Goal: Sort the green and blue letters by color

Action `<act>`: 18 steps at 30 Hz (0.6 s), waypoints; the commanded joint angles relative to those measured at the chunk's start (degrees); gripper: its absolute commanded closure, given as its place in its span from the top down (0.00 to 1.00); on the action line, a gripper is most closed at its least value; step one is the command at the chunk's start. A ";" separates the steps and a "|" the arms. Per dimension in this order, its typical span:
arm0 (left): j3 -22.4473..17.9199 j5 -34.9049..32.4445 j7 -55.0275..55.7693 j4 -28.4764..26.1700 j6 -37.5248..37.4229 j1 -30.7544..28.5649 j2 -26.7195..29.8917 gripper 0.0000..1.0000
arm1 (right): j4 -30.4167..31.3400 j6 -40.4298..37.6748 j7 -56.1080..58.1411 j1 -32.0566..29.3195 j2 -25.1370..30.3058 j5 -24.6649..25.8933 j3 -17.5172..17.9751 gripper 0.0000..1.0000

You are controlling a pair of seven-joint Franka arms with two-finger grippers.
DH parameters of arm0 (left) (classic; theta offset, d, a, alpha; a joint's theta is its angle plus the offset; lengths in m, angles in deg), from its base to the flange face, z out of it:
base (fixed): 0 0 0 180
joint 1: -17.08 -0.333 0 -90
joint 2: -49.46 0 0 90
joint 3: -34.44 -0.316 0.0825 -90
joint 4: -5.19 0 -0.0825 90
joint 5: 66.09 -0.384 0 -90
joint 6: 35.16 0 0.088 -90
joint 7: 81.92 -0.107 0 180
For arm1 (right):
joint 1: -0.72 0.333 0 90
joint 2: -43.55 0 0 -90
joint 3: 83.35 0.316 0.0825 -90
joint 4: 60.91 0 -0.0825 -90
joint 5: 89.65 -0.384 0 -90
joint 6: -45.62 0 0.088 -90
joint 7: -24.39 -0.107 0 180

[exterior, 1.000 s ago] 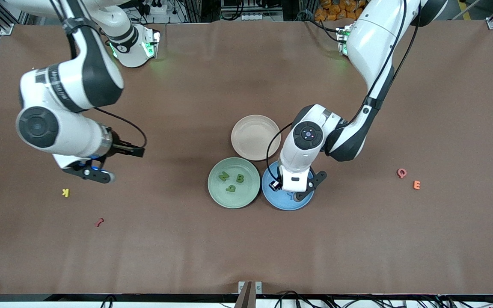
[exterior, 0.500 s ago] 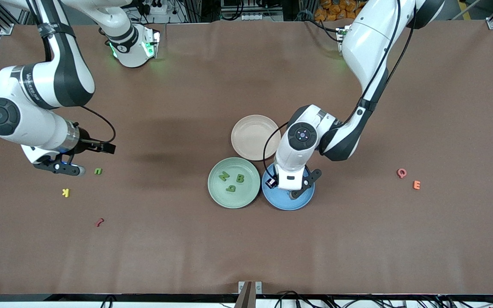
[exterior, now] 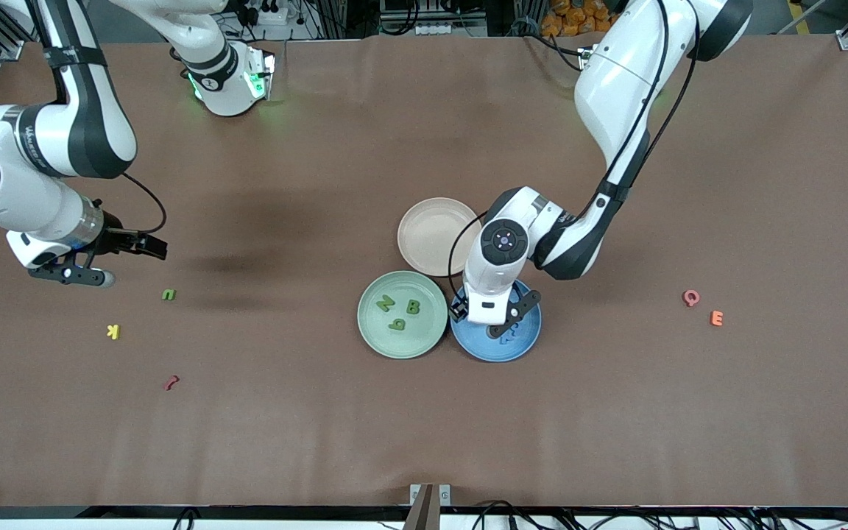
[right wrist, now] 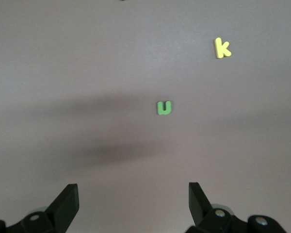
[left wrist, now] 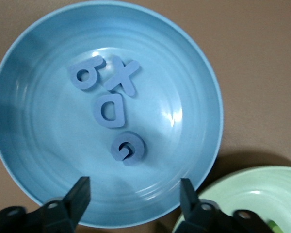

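Observation:
My left gripper (exterior: 495, 324) (left wrist: 134, 183) hangs open over the blue plate (exterior: 528, 342) (left wrist: 203, 73), nothing between its fingers. In that plate lie the blue b (left wrist: 85, 75), X (left wrist: 123, 77), D (left wrist: 109, 111) and G (left wrist: 127, 148). The green plate (exterior: 428, 331) beside it holds a green N (exterior: 384, 302), B (exterior: 414, 307) and p (exterior: 397, 324). A green u (exterior: 168, 294) (right wrist: 164, 108) lies alone on the table toward the right arm's end. My right gripper (exterior: 74, 276) (right wrist: 133, 189) is open and empty above the table beside the u.
An empty beige plate (exterior: 435, 235) touches the green plate, farther from the front camera. A yellow K (exterior: 113, 332) (right wrist: 222, 48) and a dark red piece (exterior: 171, 383) lie near the u. A pink Q (exterior: 690, 297) and orange E (exterior: 717, 318) sit toward the left arm's end.
The right arm has swung toward its end of the table, uncovering the green u. My left gripper has opened and shifted a little toward the green plate.

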State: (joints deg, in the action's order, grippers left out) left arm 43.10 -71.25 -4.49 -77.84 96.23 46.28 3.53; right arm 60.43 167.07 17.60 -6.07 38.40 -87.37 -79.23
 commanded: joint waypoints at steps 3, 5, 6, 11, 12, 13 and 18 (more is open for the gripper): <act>-1.01 -0.56 -11.75 -0.03 -4.91 -3.27 4.18 1.00 | 7.86 9.58 4.15 -4.10 2.60 0.62 1.07 1.00; -0.93 -2.92 -15.88 -0.03 -6.67 -4.76 5.06 1.00 | 8.74 11.87 5.73 -5.15 2.07 0.62 1.07 1.00; -0.84 -3.98 -17.56 -0.12 -7.46 -5.81 5.76 1.00 | 8.92 12.75 6.17 -5.59 1.63 0.62 1.07 1.00; -0.31 -4.43 -27.93 -0.03 -10.01 -11.53 8.57 1.00 | 9.09 16.00 6.79 -7.00 -0.91 0.62 1.16 1.00; -0.22 -4.34 -28.99 -0.12 -10.19 -12.06 9.19 1.00 | 9.09 16.79 6.79 -7.00 -1.44 0.62 1.16 1.00; -0.22 -4.34 -29.61 -0.12 -10.19 -12.50 9.63 1.00 | 9.09 17.67 6.79 -7.00 -2.06 0.62 1.16 1.00; -0.22 -4.43 -30.49 -0.03 -10.19 -16.10 11.21 1.00 | 9.01 21.98 6.79 -7.18 -4.96 0.62 1.16 0.99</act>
State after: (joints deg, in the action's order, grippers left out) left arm 42.09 -74.42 -33.64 -76.76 86.98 32.71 12.32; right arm 69.43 184.98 23.97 -12.12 36.21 -87.34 -79.19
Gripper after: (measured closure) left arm 0.000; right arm 0.000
